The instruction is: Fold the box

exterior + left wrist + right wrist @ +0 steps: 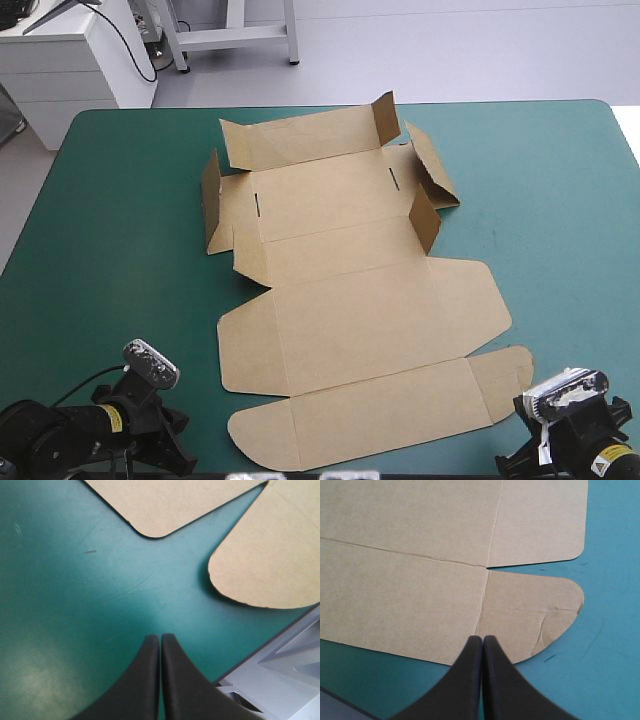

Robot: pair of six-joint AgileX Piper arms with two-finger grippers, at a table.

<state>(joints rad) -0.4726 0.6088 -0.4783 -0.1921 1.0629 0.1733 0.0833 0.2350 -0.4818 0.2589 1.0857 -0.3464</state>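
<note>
The brown box (350, 310) lies as a cut sheet in the middle of the teal-green table, mostly flat, with small flaps at its far end standing up. My left gripper (160, 637) is shut over bare cover near the table's front edge, short of the sheet's rounded near-left corners (260, 570). My right gripper (482, 639) is shut with its tip just over the near edge of the box (420, 595), next to the creased rounded near-right flap (535, 610). In the high view both arms sit at the front corners, finger tips partly in sight.
A raised flap (386, 118) stands at the box's far right, another flap (212, 200) at its left side. The table's front edge (265, 652) runs close beside my left gripper. Bare teal-green cover (120, 230) lies to both sides of the sheet.
</note>
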